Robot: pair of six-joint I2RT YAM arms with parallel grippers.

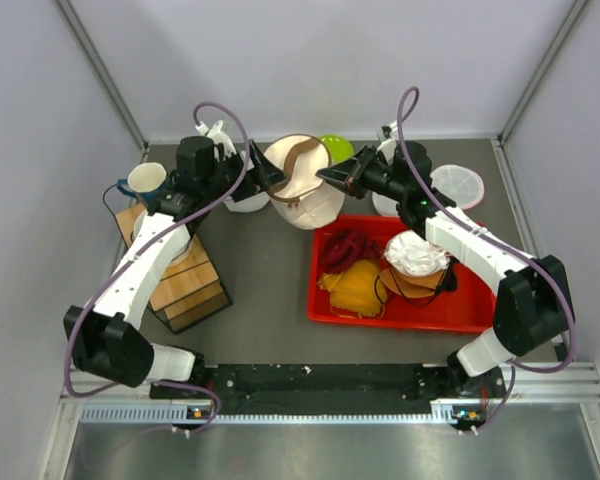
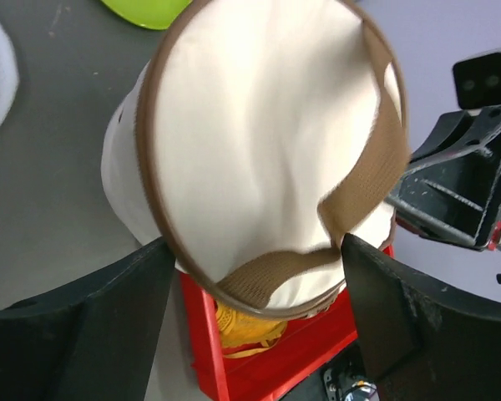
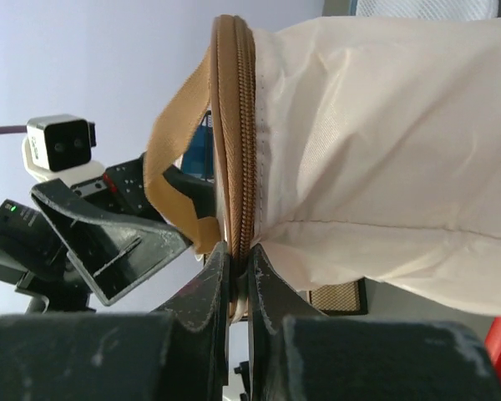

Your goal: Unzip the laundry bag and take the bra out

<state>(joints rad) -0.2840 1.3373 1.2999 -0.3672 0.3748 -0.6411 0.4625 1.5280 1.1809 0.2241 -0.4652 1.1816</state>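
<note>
The laundry bag (image 1: 302,195) is a cream cylinder with brown trim, upright between my two grippers at the back of the table. Its round zipped end with a brown handle strap fills the left wrist view (image 2: 259,125). My left gripper (image 1: 270,172) is open, its fingers (image 2: 117,317) wide apart on either side of the bag's rim. My right gripper (image 1: 327,177) is shut on the brown zipper edging (image 3: 238,167) at the rim. No black bra is in view.
A red tray (image 1: 316,290) at the right holds a dark red garment (image 1: 348,245), a yellow garment (image 1: 355,285) and a white cupped garment (image 1: 417,253). A wooden box (image 1: 185,280) and a cup (image 1: 147,180) stand at the left. A green bowl (image 1: 337,147) and a white mesh pouch (image 1: 458,185) lie at the back.
</note>
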